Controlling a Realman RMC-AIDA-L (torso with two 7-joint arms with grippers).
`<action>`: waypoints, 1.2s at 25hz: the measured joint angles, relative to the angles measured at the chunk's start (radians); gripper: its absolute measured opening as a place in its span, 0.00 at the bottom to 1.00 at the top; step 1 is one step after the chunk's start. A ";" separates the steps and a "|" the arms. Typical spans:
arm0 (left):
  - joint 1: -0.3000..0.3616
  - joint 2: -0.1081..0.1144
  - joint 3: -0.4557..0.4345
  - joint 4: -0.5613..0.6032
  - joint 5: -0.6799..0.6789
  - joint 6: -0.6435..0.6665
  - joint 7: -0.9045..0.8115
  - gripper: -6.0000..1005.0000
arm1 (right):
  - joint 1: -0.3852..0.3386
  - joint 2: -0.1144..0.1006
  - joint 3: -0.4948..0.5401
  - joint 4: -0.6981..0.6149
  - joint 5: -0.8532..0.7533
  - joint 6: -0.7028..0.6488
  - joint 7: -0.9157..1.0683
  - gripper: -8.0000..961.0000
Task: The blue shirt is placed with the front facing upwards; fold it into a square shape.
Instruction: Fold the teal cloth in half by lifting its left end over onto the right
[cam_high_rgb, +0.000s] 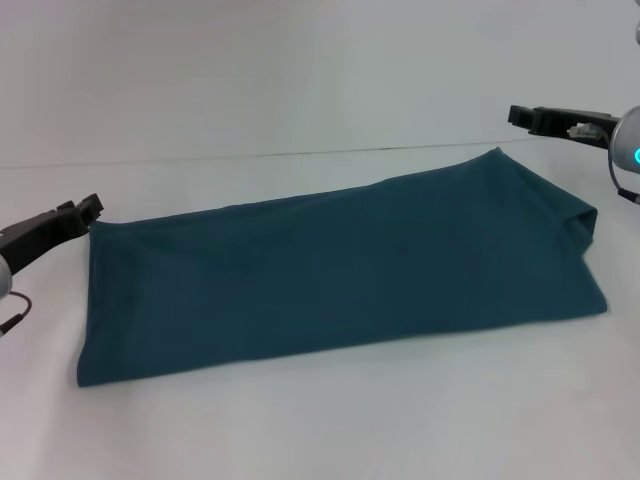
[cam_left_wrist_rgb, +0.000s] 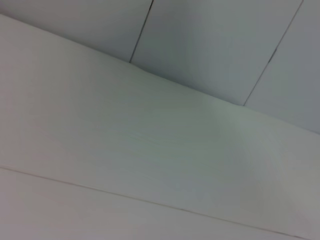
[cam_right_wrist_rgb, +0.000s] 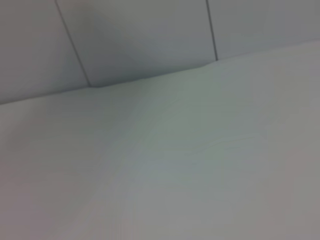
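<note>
Blue shirt (cam_high_rgb: 340, 275) lies folded into long band on white tabletop (cam_high_rgb: 300, 430). Left end effector (cam_high_rgb: 85, 212) at its left edge, right end effector (cam_high_rgb: 525, 117) raised; both empty.

The shirt (cam_high_rgb: 340, 270) is laid folded into a long band on the tabletop (cam_high_rgb: 300, 80); the left claw (cam_high_rgb: 85, 212) is held just beside its corner; the right claw (cam_high_rgb: 520, 116) is raised apart.

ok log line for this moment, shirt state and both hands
blue shirt: folded to long band, lettering hidden | left hand: at band's left end, off cloth | right hand: raised beyond right end
</note>
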 joint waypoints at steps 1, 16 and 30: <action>0.000 0.000 0.000 0.001 -0.006 -0.003 0.002 0.17 | 0.000 0.000 0.000 0.000 0.000 0.008 0.000 0.32; 0.000 0.005 0.000 -0.025 -0.032 0.056 -0.022 0.70 | -0.026 0.017 -0.001 -0.064 0.001 -0.039 -0.054 0.91; 0.010 0.075 0.058 -0.061 -0.027 0.341 -0.264 0.85 | -0.130 -0.027 0.006 -0.168 0.062 -0.376 -0.054 0.97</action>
